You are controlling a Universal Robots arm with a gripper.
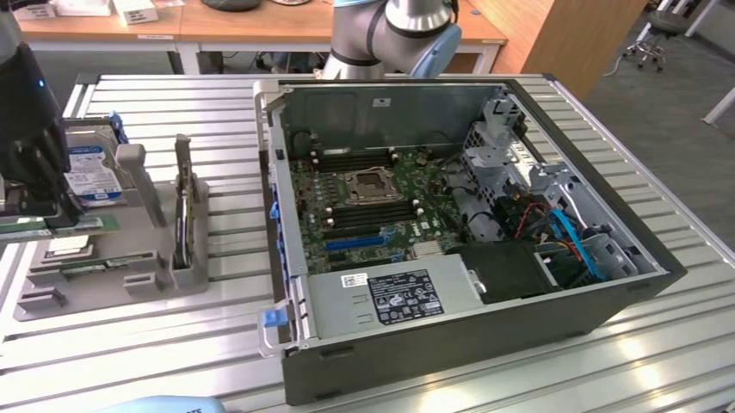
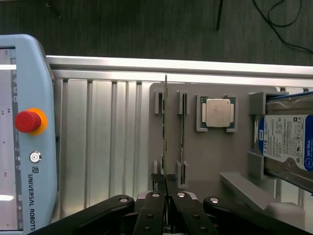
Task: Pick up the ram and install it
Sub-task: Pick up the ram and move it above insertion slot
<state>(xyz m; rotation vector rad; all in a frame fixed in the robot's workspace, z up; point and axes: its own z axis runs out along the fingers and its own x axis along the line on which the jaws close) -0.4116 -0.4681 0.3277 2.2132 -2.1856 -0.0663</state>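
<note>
**Ana:** Start with the big pieces. What is on the slatted metal table (image 1: 643, 344)?

**Ben:** An open computer case (image 1: 460, 361) takes up most of it. Its side panel is off, so the green motherboard (image 1: 344, 215) faces up. On the exterior view's left of the case lies a grey holder (image 2: 210, 156), and the parts stand in its slots.

**Ana:** And the pale blue slab at the table's edge?

**Ben:** That is the teach pendant (image 2: 44, 147), lying flat on the slats well apart from the holder. A hard drive (image 2: 286, 142) with a blue and white label sits in a bracket at the holder's other end.

**Ana:** Where is the gripper (image 2: 165, 180)?

**Ben:** It is over the holder. Its two black fingers are pinched together on the middle of the ram (image 2: 166, 122).

**Ana:** So the ram is at the holder, not in the case?

**Ben:** Yes. It stands on edge in line with its slot (from the wrist it is only a thin line). I cannot tell whether its lower edge sits in the slot or just above it.

**Ana:** What about the smaller things?

**Ben:** A second green stick (image 2: 182, 127) stands just beside the ram and parallel to it, with the fingers clear of it. It lies between the ram and the square silver processor (image 2: 217, 112), which sits in its own pocket. The smallest thing is the red button (image 2: 25, 121) on the pendant.
</note>
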